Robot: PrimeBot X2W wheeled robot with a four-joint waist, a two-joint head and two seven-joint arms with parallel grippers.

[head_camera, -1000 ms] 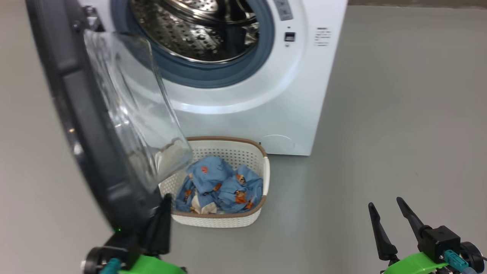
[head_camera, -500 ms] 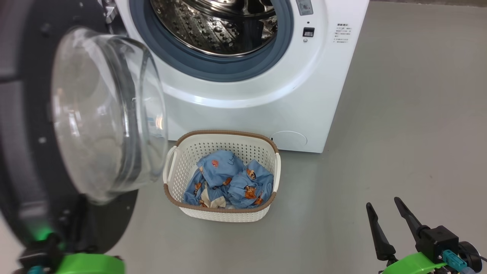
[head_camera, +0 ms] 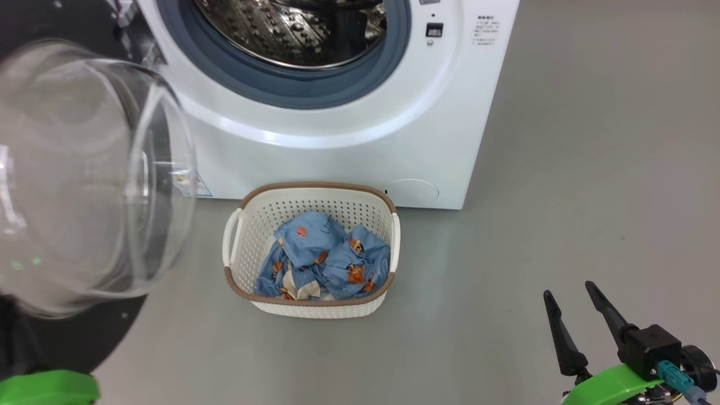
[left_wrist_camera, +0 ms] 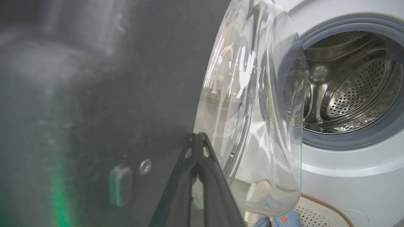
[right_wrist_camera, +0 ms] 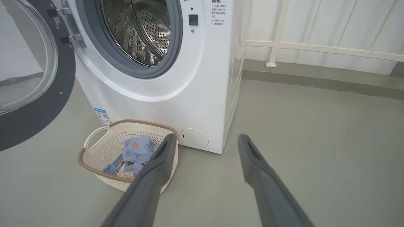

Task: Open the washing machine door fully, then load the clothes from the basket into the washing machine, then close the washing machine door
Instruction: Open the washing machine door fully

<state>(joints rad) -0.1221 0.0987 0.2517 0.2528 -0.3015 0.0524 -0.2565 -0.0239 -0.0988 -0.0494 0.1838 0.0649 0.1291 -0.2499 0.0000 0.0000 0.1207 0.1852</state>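
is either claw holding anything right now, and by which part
Nothing is held. The left claw is shut empty, tips at the black rim of the round glass-centred washing machine door; the right claw is open, empty.

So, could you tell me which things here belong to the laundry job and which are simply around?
Part of the job:
washing machine
washing machine door, swung open
basket
clothes, in the basket
left gripper, shut, by the door
right gripper, open and empty

Just there:
grey floor
white railing
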